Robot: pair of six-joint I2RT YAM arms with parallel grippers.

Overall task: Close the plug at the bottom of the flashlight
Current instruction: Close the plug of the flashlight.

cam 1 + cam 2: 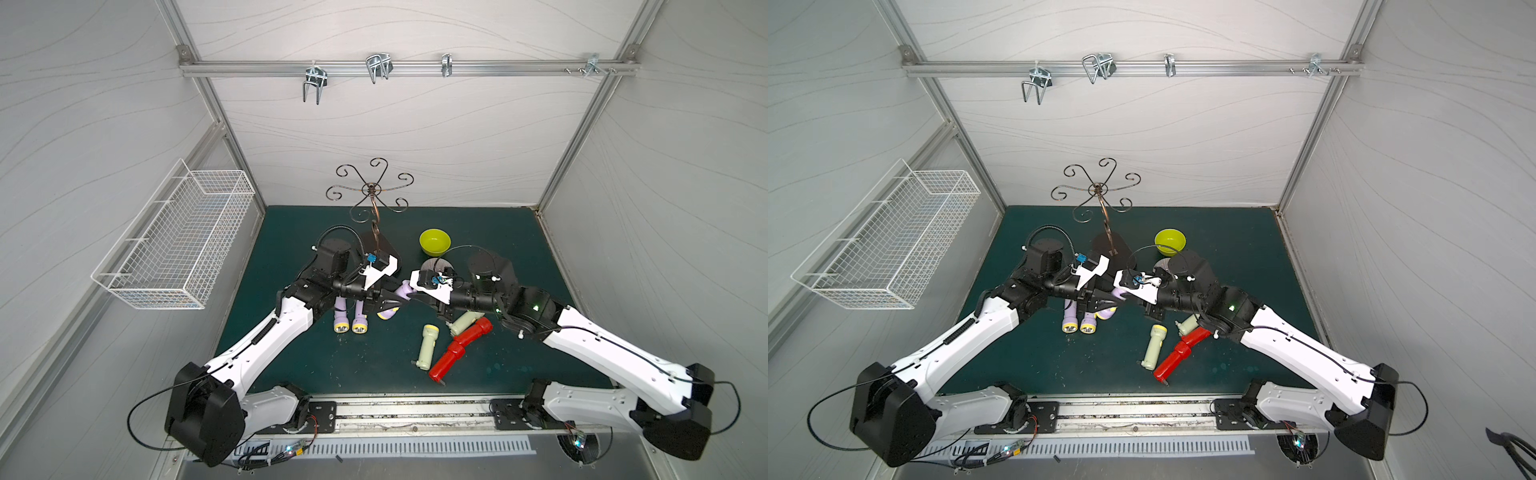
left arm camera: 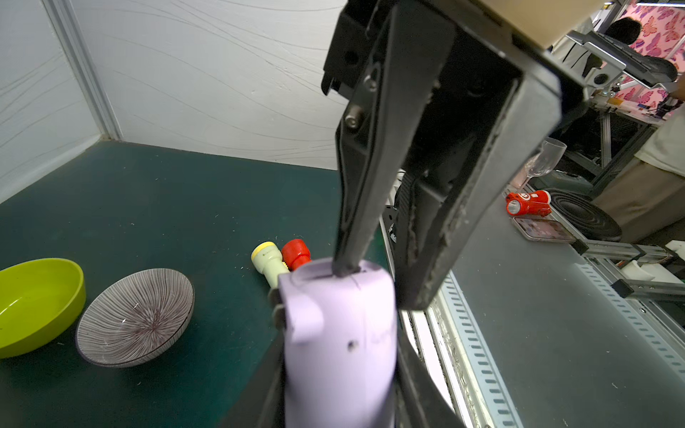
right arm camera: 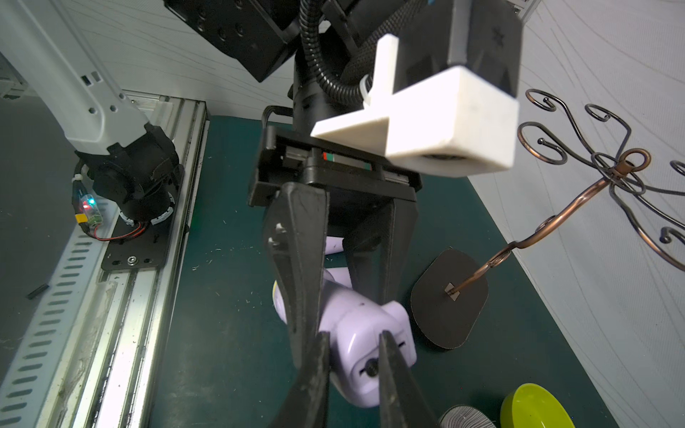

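Observation:
A lilac flashlight (image 1: 403, 289) (image 1: 1120, 294) is held off the green mat (image 1: 291, 257) by my left gripper (image 1: 388, 301) (image 1: 1100, 301), which is shut on its body (image 2: 333, 333). The bottom end face (image 3: 370, 381) points at my right gripper (image 3: 354, 335) and shows a slot with a dark round part. The right gripper (image 2: 381, 285) has its fingers a little apart. One fingertip (image 2: 344, 266) touches the end face and the other stands just off the flashlight's side, with nothing clamped between them. I cannot make out how the plug sits.
Two more lilac flashlights (image 1: 349, 320) lie under the left arm. Cream (image 1: 428, 347) and red (image 1: 449, 359) flashlights lie under the right arm. A green bowl (image 1: 435, 242), a striped bowl (image 2: 137, 318) and a metal hook stand (image 1: 374, 191) sit behind. A wire basket (image 1: 178, 245) hangs on the left wall.

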